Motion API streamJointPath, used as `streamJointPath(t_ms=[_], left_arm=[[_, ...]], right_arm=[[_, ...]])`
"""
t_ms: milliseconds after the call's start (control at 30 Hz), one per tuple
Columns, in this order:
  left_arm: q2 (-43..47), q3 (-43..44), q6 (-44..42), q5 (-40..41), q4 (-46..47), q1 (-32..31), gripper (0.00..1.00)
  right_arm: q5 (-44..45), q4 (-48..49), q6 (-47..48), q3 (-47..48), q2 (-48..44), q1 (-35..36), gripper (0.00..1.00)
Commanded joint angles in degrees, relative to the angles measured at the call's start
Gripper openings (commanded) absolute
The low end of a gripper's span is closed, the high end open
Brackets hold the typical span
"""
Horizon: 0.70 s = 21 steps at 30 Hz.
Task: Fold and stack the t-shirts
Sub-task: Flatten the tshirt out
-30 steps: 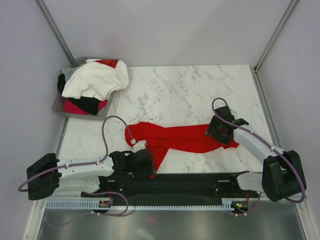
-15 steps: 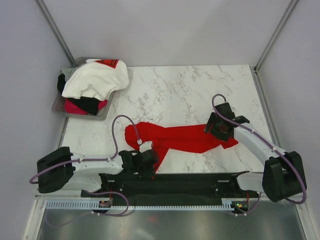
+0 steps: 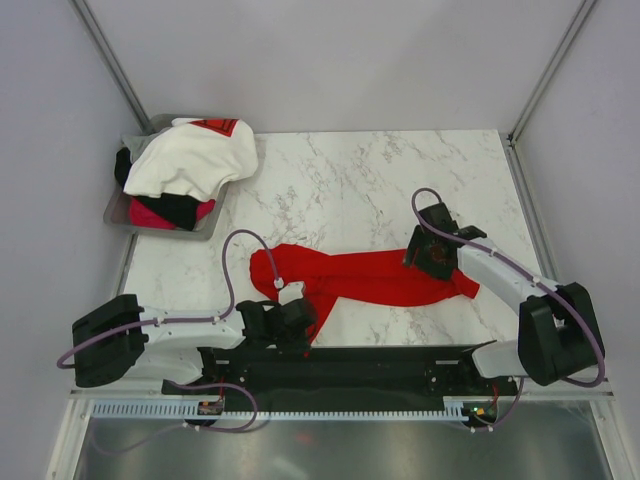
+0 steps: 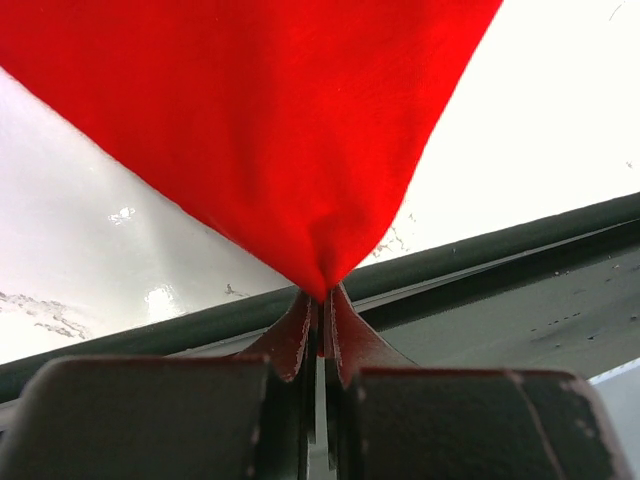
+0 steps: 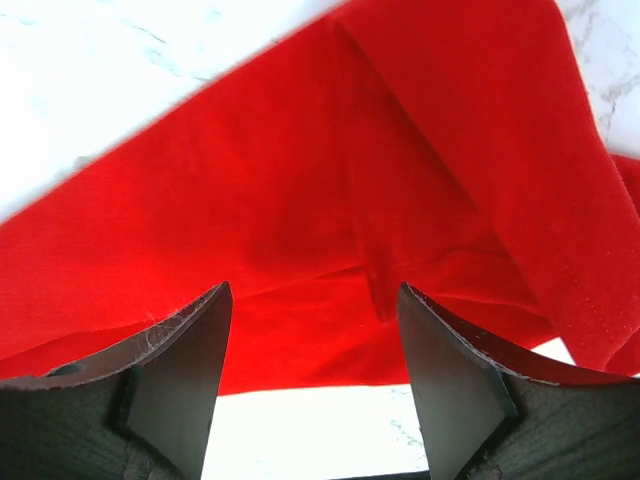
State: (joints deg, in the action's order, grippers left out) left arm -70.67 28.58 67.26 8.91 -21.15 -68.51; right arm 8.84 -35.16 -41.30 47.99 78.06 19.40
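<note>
Early stage, by the look of it; nothing folded, no stack begun.

- Far left: tray (image 3: 113, 210) holds at least four shirts, one of them grey, in a loose heap. White shirt (image 3: 190, 160) on top, crumpled and spilling over the tray's right rim. Black shirt (image 3: 178, 205) and pink shirt (image 3: 143, 213) bunched beneath it. All untouched by the arms.
- Near left: left gripper (image 4: 320, 305) low at the near edge of the table (image 3: 380, 180), jaws clenched on a pinch of red cloth. The wrist view shows the cloth gathered to a point between the fingers.
- Near centre: red shirt (image 3: 370, 278) is the one in hand. It lies on the table as a rumpled band running left to right, with one flap trailing to the near side into the left gripper. Not spread flat.
- Near right: right gripper (image 5: 315, 300) sits over the red shirt's right end, jaws released and standing wide, cloth below them, nothing held.

Judgement: the step is spreading the red shirt before the first fold. Left to do: flatten and fold it, then the same for all those in the tray, then stack.

Writing: none readable. White shirt has a red mark (image 3: 213, 126) at its far edge, too small to make out. No brand visible on the arms or tray.
</note>
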Motion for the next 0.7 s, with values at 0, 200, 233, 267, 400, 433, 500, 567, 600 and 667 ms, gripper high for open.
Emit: streamJointPath(t_ms=[0,200,233,267,400,433,500,567,600,667], left_arm=[[0.45,0.87,0.59,7.09,1.37,0.4,0.02],[-0.17,1.22,0.32,7.0,1.37,0.48,0.02],[-0.25,1.22,0.32,7.0,1.37,0.48,0.02],[-0.17,1.13,0.24,7.0,1.37,0.48,0.02],[0.01,1.04,0.32,7.09,1.46,0.48,0.02],[-0.08,0.95,0.41,7.18,1.37,0.48,0.02],[-0.16,0.95,0.5,7.26,1.46,0.48,0.02],[-0.25,1.04,0.41,7.35,1.37,0.48,0.02],[-0.17,0.95,0.5,7.35,1.37,0.48,0.02],[0.18,0.87,0.59,7.7,1.37,0.48,0.02]], right_arm=[[2.06,1.75,-0.18,-1.93,0.16,0.29,0.74],[1.18,6.85,-0.28,-6.15,2.27,0.2,0.58],[0.92,8.25,0.07,-6.41,2.79,0.2,0.45],[0.74,8.78,0.43,-6.33,3.67,0.2,0.35],[0.48,9.23,0.96,-5.71,2.89,0.29,0.0],[-0.39,9.06,0.96,-5.62,0.97,0.2,0.0],[-1.19,7.13,0.87,-4.93,-1.41,0.29,0.0],[-1.37,5.02,0.61,-3.96,-6.06,0.81,0.0],[-1.28,2.4,0.26,-2.39,-7.73,1.16,0.0],[-0.67,-1.04,-0.1,0.16,-12.74,2.3,0.0]])
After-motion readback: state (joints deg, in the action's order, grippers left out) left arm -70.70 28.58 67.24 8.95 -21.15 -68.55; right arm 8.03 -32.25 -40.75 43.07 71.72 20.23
